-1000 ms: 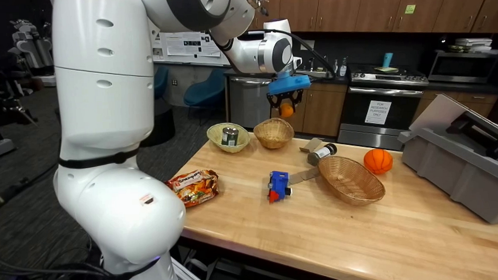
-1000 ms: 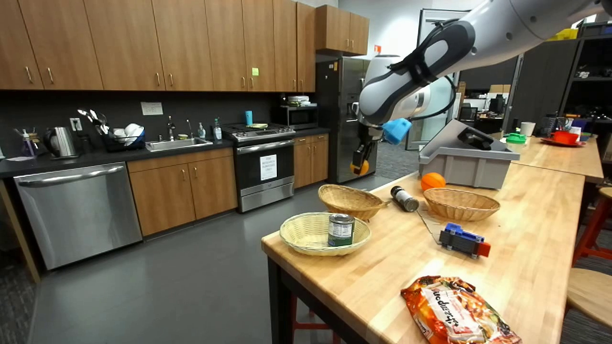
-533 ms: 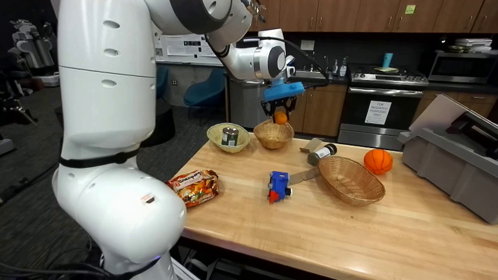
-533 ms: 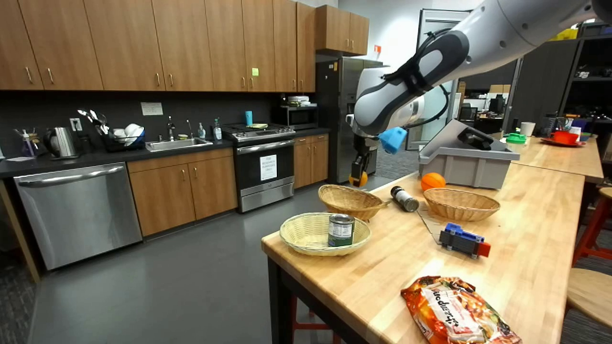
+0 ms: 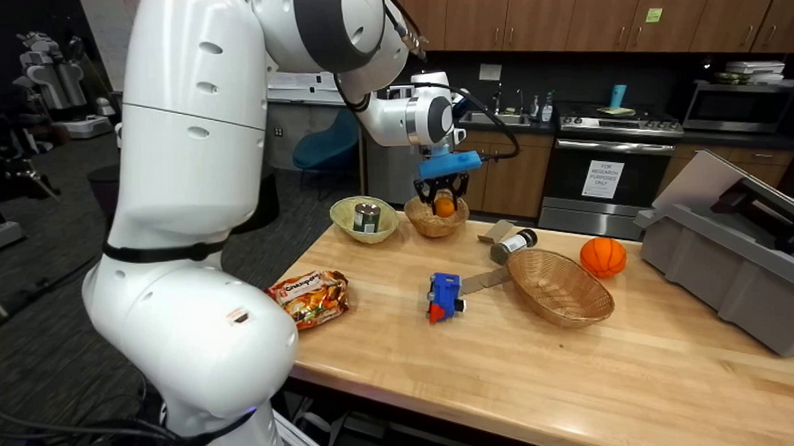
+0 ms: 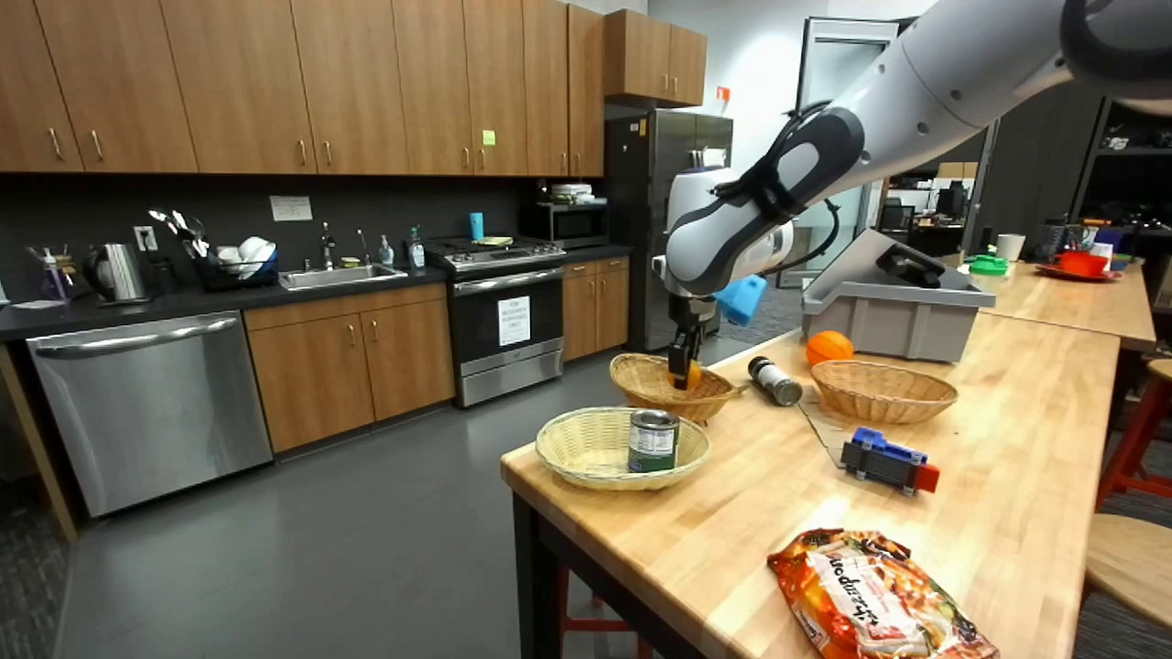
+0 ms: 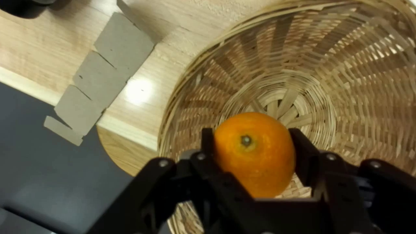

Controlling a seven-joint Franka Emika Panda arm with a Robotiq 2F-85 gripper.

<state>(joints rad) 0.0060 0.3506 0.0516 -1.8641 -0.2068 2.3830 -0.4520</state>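
My gripper is shut on an orange, its black fingers pressing on two sides of the fruit, the stem end facing the wrist camera. Below it opens a round brown wicker basket, whose woven bottom shows past the fruit. In both exterior views the orange is at the basket, overlapping its opening; whether it touches the weave I cannot tell. Part of the basket's near side is hidden by the gripper in the wrist view.
Beside it stands a pale basket holding a can. Elsewhere on the table are cardboard, a dark bottle, an oval basket, an orange ball, a grey bin, a blue toy and a noodle bag.
With the orange held, my gripper has come down from above the brown basket to its opening, shifting slightly left in the first exterior view. The table objects have stayed put.
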